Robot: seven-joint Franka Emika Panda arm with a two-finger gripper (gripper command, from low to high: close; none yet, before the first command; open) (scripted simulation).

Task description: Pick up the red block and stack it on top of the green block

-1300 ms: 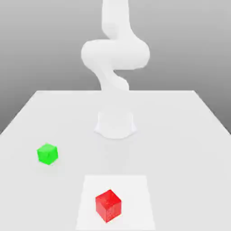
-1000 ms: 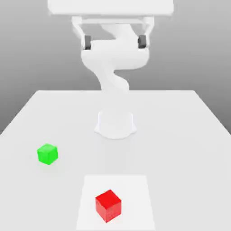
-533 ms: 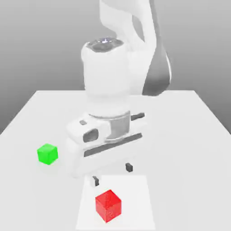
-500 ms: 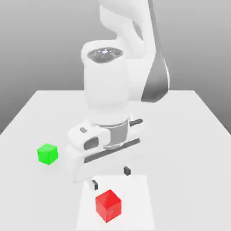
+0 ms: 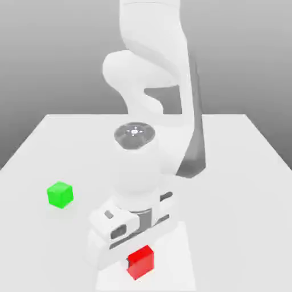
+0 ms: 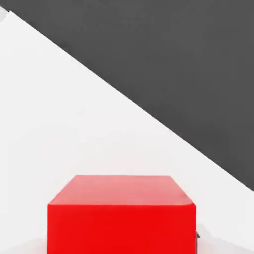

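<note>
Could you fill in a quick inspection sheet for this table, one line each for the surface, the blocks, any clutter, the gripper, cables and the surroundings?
Surface: pale table, with a white square patch under the red block
Red block: on the patch, at the gripper
Green block: on the table toward the exterior view's left, nothing stacked on it
Clutter: nothing seen
Gripper: down at the red block, closed on it
Cables: nothing seen
Surroundings: plain grey backdrop

One white robot arm (image 5: 153, 34), grey-trimmed, bent, reaching down from above. One wrist (image 5: 136, 171), upright, dark round cap on top. One end effector (image 5: 140, 262), pointing downward, its broad housing set aslant in the exterior view, fingers closed in a grip.
</note>
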